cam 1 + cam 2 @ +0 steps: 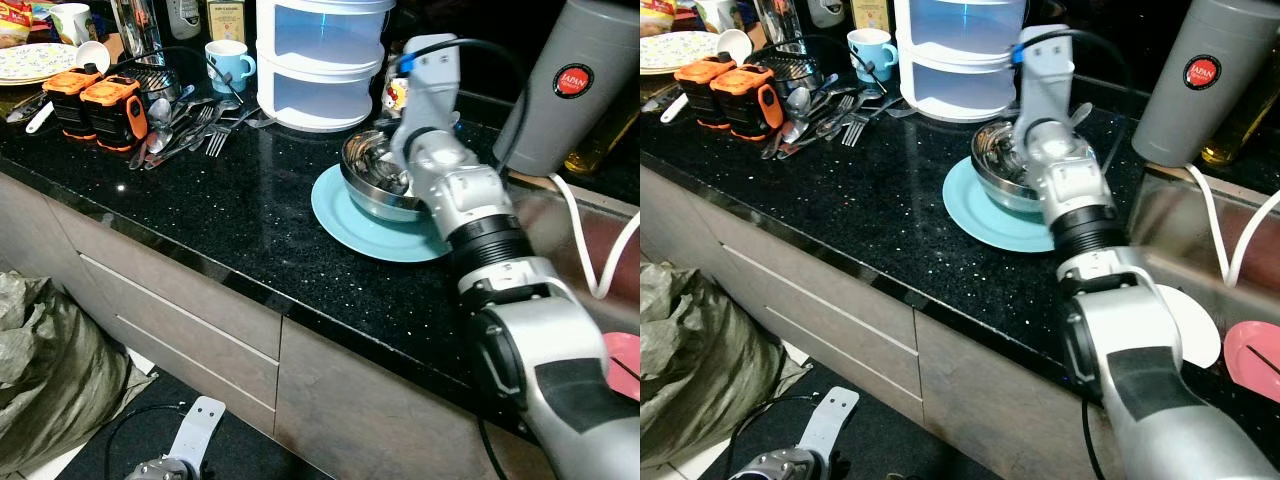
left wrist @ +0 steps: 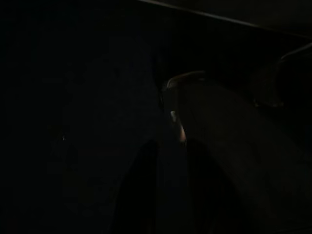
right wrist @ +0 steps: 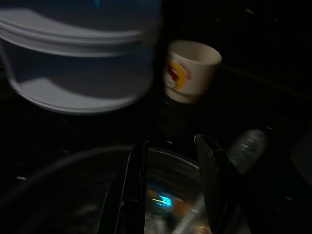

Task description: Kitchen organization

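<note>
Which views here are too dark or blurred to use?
Left wrist view: almost black, only faint outlines. Right wrist view: dim and motion-blurred, though the right claw over the steel bowl and a cup can be made out. Both eye views: well lit and sharp, counter glossy.

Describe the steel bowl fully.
The steel bowl is round, shiny and metallic, sitting upright on a light blue plate on the black counter, in front of a white tiered container. The right gripper reaches over its rim, fingers apart. Something reflective lies inside; what it is cannot be told.
</note>
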`<state>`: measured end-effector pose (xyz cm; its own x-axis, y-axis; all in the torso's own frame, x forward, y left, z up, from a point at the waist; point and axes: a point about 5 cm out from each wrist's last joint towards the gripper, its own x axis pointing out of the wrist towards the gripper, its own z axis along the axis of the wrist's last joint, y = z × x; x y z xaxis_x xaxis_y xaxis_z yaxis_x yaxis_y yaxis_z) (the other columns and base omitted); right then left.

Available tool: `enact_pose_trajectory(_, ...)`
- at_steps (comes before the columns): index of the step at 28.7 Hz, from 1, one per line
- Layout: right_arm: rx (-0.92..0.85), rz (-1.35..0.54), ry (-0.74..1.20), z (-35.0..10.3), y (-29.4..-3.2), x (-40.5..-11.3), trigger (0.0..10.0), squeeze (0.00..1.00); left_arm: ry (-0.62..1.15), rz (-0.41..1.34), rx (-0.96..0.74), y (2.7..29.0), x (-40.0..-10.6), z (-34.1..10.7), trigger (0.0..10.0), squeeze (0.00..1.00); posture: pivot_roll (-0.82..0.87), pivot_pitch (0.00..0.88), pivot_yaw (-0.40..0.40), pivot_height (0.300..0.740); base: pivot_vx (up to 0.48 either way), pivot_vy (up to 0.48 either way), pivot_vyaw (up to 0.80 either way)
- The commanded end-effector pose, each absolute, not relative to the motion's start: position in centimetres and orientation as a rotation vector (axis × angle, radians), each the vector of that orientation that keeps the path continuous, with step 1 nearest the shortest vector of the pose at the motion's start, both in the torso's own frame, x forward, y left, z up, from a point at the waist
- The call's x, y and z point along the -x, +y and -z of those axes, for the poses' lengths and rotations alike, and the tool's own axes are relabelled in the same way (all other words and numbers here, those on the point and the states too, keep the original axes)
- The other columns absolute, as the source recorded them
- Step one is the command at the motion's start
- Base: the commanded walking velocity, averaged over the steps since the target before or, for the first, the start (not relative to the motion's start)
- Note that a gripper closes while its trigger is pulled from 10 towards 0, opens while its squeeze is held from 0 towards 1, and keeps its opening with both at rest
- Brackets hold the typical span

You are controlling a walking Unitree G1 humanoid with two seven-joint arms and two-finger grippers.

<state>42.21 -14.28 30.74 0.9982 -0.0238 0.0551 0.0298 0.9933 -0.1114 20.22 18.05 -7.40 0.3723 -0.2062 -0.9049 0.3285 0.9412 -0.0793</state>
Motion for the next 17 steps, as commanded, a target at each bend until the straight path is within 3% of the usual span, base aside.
enact_pose_trajectory(1,0.118,0.046,-0.030,-30.7,-14.7,-42.3,10.0,0.00,1.156,0.345,-0.103,17.8,-19.7,7.7,10.0,0.00,0.06,0.130,-0.072,0.740,0.000,0.000,0.00)
enact_pose_trajectory(8,0.124,-0.011,0.099,-29.6,-15.4,-42.2,10.0,0.00,1.161,0.352,-0.098,17.7,-19.6,7.8,10.0,0.00,0.05,0.140,-0.075,0.740,0.000,0.000,0.00)
enact_pose_trajectory(17,0.134,-0.025,0.111,-30.4,-15.5,-41.9,10.0,0.00,1.158,0.352,-0.093,17.6,-19.6,7.8,10.0,0.00,0.04,0.140,-0.078,0.740,0.000,0.000,0.00)
